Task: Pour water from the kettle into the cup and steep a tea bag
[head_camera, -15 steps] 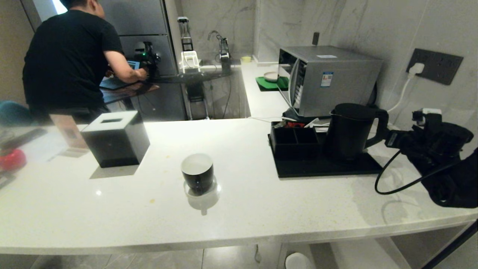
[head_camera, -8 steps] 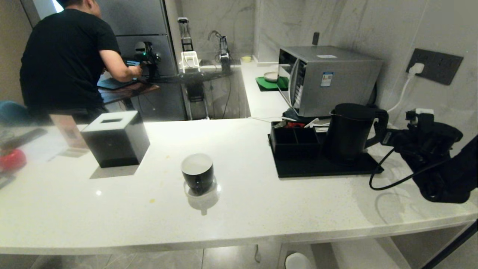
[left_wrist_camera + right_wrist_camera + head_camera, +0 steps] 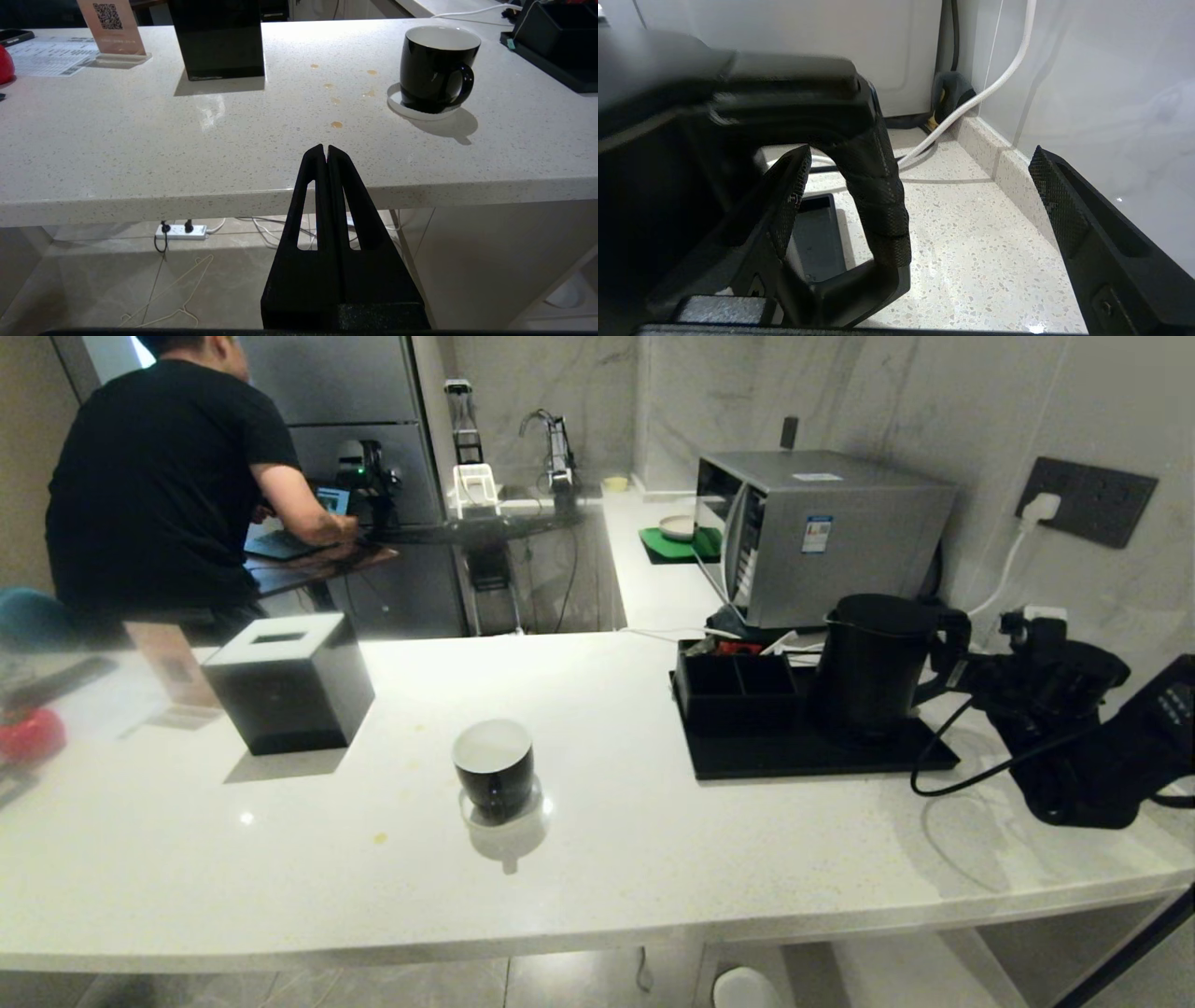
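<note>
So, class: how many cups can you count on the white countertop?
1. The black cup stands on its saucer near the counter's front, between the tissue box and the black tray. Others could be hidden behind the kettle or microwave.

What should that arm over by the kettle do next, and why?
Probably close the right hand on the kettle handle. The fingers stand wide open with the handle between them, nothing gripped yet, and the kettle sits on its black tray while the cup waits unfilled.
</note>
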Tool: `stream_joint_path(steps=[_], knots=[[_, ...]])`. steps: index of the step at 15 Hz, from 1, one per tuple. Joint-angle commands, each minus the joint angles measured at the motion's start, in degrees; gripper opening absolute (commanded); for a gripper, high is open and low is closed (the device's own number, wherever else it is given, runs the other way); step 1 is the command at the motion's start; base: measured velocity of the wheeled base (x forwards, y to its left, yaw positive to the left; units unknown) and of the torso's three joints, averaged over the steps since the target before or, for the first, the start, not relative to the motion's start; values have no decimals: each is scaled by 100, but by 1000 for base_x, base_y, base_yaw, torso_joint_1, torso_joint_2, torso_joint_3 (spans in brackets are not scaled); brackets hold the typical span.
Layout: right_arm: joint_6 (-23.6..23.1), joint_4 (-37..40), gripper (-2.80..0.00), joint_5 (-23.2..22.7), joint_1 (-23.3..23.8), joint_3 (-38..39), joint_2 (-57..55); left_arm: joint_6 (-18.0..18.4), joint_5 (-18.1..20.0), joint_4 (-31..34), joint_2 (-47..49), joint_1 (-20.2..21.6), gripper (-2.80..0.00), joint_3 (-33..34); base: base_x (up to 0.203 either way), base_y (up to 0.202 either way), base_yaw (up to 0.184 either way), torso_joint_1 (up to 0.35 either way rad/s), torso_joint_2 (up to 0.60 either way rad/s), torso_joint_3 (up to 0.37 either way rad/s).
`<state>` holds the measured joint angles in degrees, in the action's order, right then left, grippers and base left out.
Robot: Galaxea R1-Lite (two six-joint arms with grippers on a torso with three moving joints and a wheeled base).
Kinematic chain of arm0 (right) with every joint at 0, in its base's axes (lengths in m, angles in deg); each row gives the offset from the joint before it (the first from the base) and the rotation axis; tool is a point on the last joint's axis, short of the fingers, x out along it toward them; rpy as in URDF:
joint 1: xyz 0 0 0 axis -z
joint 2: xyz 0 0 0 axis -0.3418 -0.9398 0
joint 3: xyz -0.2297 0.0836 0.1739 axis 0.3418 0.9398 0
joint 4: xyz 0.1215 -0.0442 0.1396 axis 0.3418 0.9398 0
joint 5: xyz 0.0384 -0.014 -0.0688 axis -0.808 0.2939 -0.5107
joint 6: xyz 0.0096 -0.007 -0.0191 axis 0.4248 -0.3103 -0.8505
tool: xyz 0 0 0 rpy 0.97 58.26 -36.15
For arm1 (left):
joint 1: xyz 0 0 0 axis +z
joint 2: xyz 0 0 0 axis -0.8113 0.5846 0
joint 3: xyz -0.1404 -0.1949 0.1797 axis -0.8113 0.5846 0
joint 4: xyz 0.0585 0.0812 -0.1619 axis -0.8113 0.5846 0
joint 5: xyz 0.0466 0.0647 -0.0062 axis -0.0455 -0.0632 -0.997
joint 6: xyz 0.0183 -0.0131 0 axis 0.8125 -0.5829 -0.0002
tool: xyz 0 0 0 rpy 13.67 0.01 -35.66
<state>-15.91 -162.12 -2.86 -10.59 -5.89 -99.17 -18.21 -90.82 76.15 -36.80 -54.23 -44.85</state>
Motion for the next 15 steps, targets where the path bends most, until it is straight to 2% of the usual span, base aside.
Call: stream_joint_path(steps=[1, 6, 11, 15], knots=[[-5, -37, 0, 6, 1, -73, -89, -1, -3, -2, 9, 0, -280, 0, 0, 0, 0, 0, 0, 0], [16, 158, 0, 2, -8, -394, -143, -1, -3, -2, 9, 0, -280, 0, 0, 0, 0, 0, 0, 0], [24, 712, 0, 190, -15, -831, -266, -1, -3, -2, 9, 0, -280, 0, 0, 0, 0, 0, 0, 0], [39, 833, 0, 272, -26, -1019, -287, -1, -3, -2, 9, 0, -280, 0, 0, 0, 0, 0, 0, 0]])
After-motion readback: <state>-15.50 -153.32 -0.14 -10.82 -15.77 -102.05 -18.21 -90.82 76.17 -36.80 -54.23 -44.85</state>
